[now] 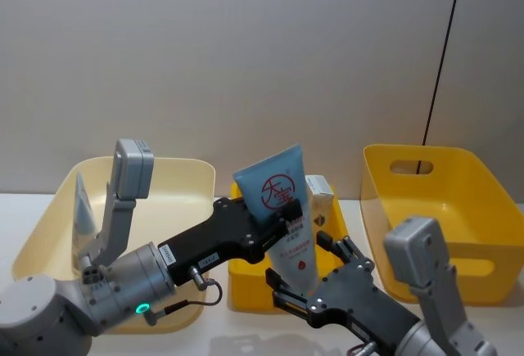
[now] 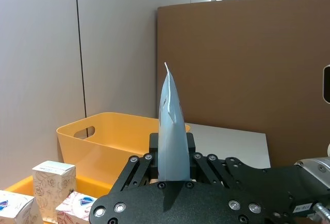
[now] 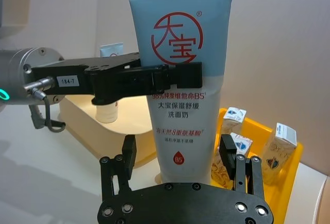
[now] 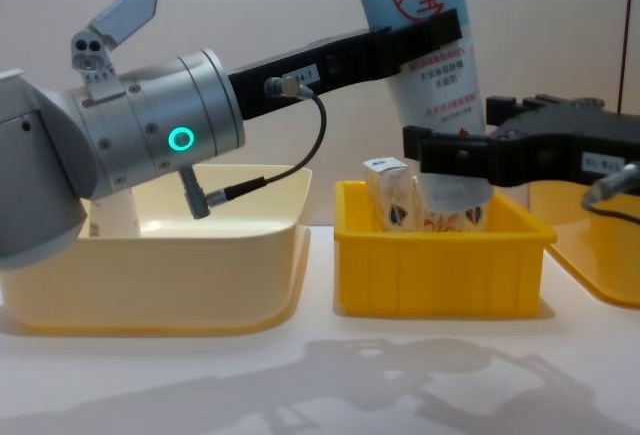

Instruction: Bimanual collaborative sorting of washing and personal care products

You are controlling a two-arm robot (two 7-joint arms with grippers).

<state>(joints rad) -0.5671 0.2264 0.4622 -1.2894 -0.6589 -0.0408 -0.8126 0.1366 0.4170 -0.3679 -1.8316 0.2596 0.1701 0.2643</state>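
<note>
Left gripper (image 1: 286, 221) reaches in from the left of the small yellow tray (image 1: 246, 290), clamped on a pale-blue tube (image 1: 274, 184) at about mid-height, just under the red circle logo. The left wrist view has the tube (image 2: 172, 126) edge-on, pinched between the fingers of that gripper (image 2: 171, 152). Further left of the tray, just beside it, sits the cream bin (image 1: 49, 225), with a second tube (image 1: 83, 205) standing in it, white cap down. The held tube is upright above the tray, crimped end up, leaning slightly. In the chest view its low end (image 4: 440, 105) shows below the right gripper's finger, at about rim height, clear of the tray floor. Cartons (image 4: 395, 195) stand upright inside the tray, just beside and behind the tube's low end; at least three show in the right wrist view (image 3: 234, 118). Right gripper (image 1: 304, 262) comes in from the right of the tray, low on the tube and below the left gripper's clamp. It is spread, one finger (image 3: 129, 152) clear of the tube on one side, the other close against the opposite edge, so it has no grip. The large yellow bin (image 1: 458, 155) stands right of the tray, a little apart.
</note>
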